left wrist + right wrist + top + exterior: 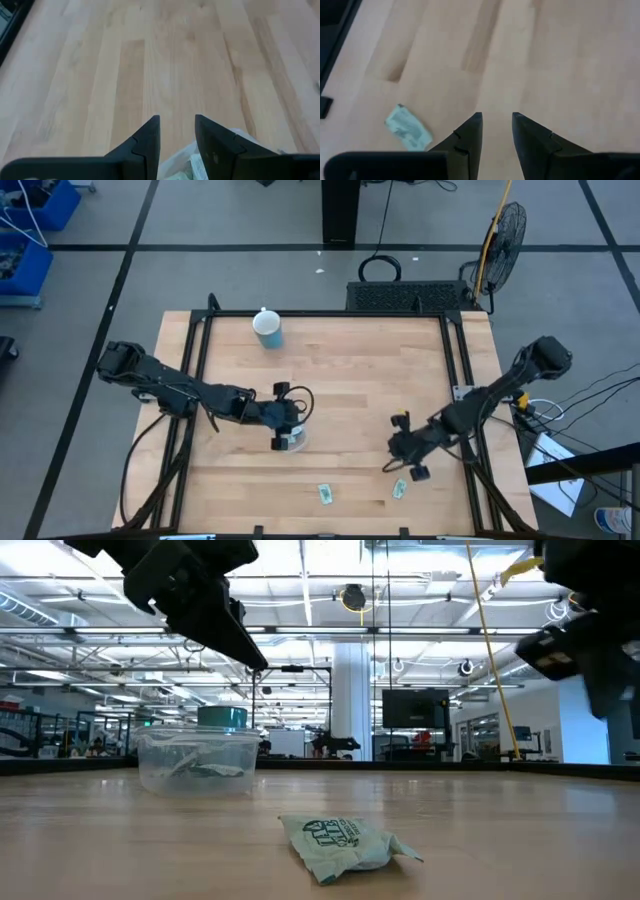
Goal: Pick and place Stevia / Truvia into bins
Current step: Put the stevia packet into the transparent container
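The clear bin stands on the table's middle, with pale green sachets inside it. My left gripper hangs just above the bin, open and empty. Two more sachets lie flat near the table's near edge: one left of the other. My right gripper hovers above the table just beyond the right-hand sachet, open and empty. In the low view a crumpled sachet lies in the foreground.
A light blue cup with a white inside stands near the table's far edge. Dark frame rails run along the table's left and right sides. Bare wood lies between the bin and the two loose sachets.
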You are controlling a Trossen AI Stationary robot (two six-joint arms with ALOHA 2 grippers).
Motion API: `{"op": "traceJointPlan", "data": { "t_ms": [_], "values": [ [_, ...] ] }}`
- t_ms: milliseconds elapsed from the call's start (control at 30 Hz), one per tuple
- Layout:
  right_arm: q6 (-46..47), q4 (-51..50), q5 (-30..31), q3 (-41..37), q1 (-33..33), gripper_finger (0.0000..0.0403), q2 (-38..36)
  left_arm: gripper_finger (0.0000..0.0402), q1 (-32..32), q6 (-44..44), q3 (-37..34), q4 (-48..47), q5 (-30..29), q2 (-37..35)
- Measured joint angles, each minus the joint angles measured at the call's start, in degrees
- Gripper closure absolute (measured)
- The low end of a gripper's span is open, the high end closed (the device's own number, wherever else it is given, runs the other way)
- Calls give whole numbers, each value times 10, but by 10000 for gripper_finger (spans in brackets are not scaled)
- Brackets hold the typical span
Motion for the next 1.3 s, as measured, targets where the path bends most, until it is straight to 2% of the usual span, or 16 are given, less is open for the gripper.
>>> {"op": "traceJointPlan", "data": {
  "t_ms": [267, 467, 567, 767, 1000, 1133, 1300],
  "values": [
    [99, 76, -3, -20, 56, 305, 41, 273, 0, 5, 0, -13, 0, 0],
    [183, 116, -44, -21, 118, 305, 69, 273, 0, 22, 0, -21, 0, 0],
    [179, 136, -38, -21, 149, 305, 87, 273, 1, 61, 0, -18, -1, 0],
    [146, 143, 48, -21, 179, 305, 136, 273, 14, 108, 0, -7, -2, 0],
    [129, 141, 64, -21, 176, 308, 147, 273, 36, 120, 0, -6, -2, 0],
    [74, 141, 63, -21, 165, 332, 147, 273, 46, 120, 0, -5, -2, 0],
    [40, 142, 63, -21, 111, 389, 147, 273, 53, 119, 0, -5, -2, 0]
  ]
}}
